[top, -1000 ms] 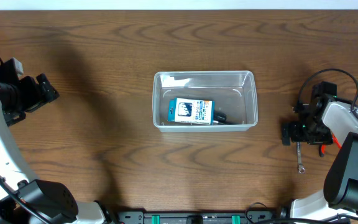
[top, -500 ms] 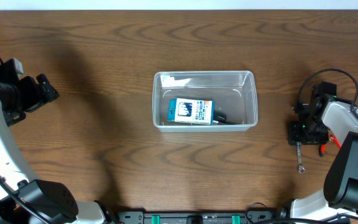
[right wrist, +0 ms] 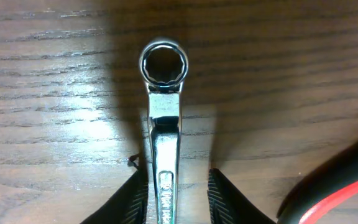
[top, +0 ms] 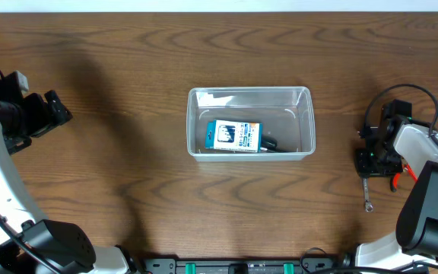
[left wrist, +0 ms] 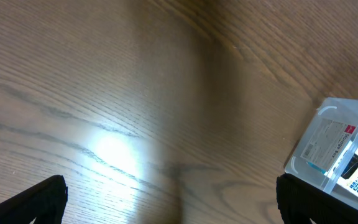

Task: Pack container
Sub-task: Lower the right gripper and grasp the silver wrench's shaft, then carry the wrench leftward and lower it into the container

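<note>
The right hand [right wrist: 178, 205] is set low over the ring wrench [right wrist: 165, 124]. Its fingers [right wrist: 132, 204] are narrowed to either side of the shaft, with a sliver of gap showing on one side, so a firm hold cannot be confirmed. The pick-up step is judged to be in hand. Next, the grip must be secured, then the wrench lifted off the surface [top: 128, 76] and carried to the container [top: 305, 122]. That clear, shallow bin lies at the centre of the overhead view, well apart, with a blue and white box [top: 233, 136] inside.
</note>
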Motion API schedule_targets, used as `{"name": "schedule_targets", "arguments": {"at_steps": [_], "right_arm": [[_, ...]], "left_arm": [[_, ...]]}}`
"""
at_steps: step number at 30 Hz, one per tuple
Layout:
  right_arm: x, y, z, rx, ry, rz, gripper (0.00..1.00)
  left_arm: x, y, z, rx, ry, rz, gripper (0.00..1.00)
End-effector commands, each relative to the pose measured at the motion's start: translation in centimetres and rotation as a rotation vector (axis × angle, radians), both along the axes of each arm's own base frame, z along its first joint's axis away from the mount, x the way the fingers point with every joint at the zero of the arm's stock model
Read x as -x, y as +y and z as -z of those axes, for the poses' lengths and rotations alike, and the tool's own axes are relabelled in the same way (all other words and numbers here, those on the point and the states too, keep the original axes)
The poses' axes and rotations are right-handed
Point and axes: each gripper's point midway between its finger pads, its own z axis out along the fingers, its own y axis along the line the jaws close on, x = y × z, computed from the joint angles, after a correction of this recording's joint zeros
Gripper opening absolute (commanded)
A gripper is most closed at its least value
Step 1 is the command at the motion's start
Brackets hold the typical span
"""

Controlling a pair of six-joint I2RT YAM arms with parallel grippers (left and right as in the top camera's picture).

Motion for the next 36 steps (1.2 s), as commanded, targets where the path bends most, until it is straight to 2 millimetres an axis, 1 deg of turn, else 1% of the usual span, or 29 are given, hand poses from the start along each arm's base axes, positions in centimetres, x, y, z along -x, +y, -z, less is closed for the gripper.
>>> {"name": "schedule_targets", "arguments": {"at_steps": [1,2,7,13,21,27,29,32,34,36], "right_arm": [[0.4,-0.2,0.4,-0.002,0.017,0.014,0.26],[0.4,-0.2,0.4,-0.002,0.017,0.014,0.24],[0.4,-0.2,0.4,-0.002,0.017,0.014,0.21],[0.3,-0.3,0.4,0.0,0.011,0.014,0.11],[0.2,-0.3,0.4,0.001,0.008,0.018,0.02],[-0.2,-0.2,0.4,-0.008,-0.007,0.017,0.01],[-0.6,0.1,0.1,-0.025,-0.021,0.017,0.01],[-2.1,0.7,-0.9,-0.075,-0.061,0.018,0.01],[-3.6,1.1,-2.2,-0.114,-0.101,0.017,0.01],[-5.5,1.4,-4.0,-0.139,-0.148,0.009,0.01]], "left_arm": [[0.0,0.0,-0.1,0.004,-0.005,0.012,0.98],[0.0,0.0,-0.1,0.004,-0.005,0.012,0.98],[0.0,0.0,-0.1,0.004,-0.005,0.012,0.98],[0.0,0.0,-0.1,0.004,-0.005,0.012,0.98],[0.0,0.0,-0.1,0.004,-0.005,0.012,0.98],[0.0,0.0,-0.1,0.004,-0.005,0.012,0.98],[0.0,0.0,-0.1,0.004,-0.005,0.012,0.98],[0.0,0.0,-0.1,0.004,-0.005,0.012,0.98],[0.0,0.0,-0.1,0.004,-0.005,0.012,0.98],[0.0,0.0,-0.1,0.004,-0.005,0.012,0.98]]}}
